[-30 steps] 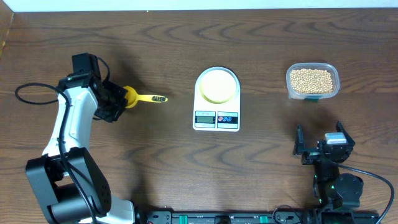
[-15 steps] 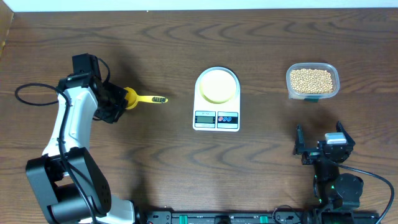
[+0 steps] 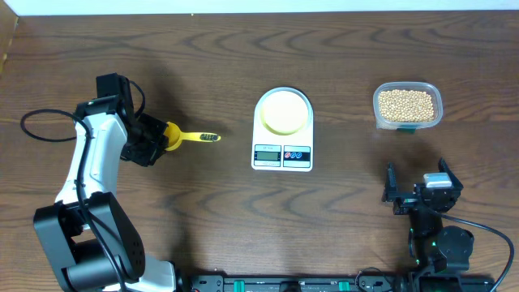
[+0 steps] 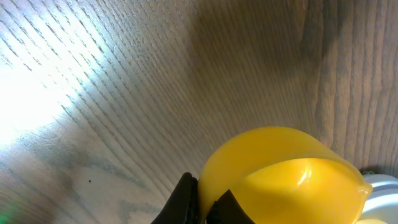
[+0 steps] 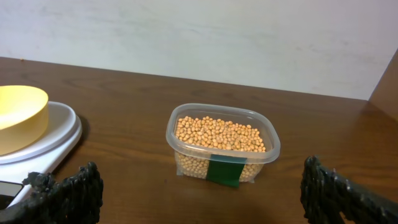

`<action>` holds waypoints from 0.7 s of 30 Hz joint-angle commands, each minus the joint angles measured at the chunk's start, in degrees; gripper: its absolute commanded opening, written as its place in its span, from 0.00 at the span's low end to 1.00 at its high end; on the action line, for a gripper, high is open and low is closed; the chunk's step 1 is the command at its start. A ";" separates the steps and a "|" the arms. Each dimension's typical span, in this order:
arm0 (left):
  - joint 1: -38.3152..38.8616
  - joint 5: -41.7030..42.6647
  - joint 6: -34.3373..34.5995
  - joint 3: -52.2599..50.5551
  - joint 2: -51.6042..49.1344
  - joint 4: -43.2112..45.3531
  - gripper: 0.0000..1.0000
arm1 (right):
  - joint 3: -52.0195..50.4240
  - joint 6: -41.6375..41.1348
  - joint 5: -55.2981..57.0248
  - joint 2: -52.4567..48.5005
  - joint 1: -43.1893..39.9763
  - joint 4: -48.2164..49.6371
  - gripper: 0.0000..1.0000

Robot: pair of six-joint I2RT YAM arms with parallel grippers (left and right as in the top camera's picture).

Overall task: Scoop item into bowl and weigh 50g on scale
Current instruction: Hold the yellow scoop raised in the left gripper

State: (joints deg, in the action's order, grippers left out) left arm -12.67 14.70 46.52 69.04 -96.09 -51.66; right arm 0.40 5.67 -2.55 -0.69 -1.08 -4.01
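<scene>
The yellow scoop [image 3: 185,136] is at the left of the table, its handle pointing right toward the scale. My left gripper [image 3: 160,139] is shut on the rim of its cup; in the left wrist view the black fingertips [image 4: 186,198] pinch the scoop [image 4: 280,168] wall well above the wood. The pale-yellow bowl [image 3: 284,111] sits on the white scale [image 3: 282,155] at mid-table. The beans [image 3: 406,103] fill a clear container [image 3: 432,119] at the back right. My right gripper [image 3: 415,195] stands open in front of that container, with nothing between its fingers [image 5: 69,190].
A black cable [image 3: 45,122] loops in the air left of the left arm. The right wrist view shows the container [image 5: 222,149] with a green label, and the bowl [image 5: 18,115] and scale [image 5: 59,134] at its left. A pale wall borders the table's far edge.
The left gripper and the scoop have shifted slightly toward the front and right. The right arm has not moved.
</scene>
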 commanded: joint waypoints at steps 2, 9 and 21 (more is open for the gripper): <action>-0.28 -0.11 0.33 1.05 0.90 -0.35 0.08 | -0.09 0.17 0.66 0.37 -0.44 -0.26 0.99; -0.28 -0.11 0.33 1.05 0.90 -0.37 0.08 | -0.09 0.17 0.66 0.37 -0.44 -0.26 0.99; -0.28 -0.11 0.33 1.05 0.90 -0.39 0.07 | -0.09 0.17 0.66 0.37 -0.44 -0.26 0.99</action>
State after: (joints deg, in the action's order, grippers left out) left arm -12.67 14.70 46.52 69.04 -96.09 -51.68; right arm 0.40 5.69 -2.55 -0.69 -1.08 -4.01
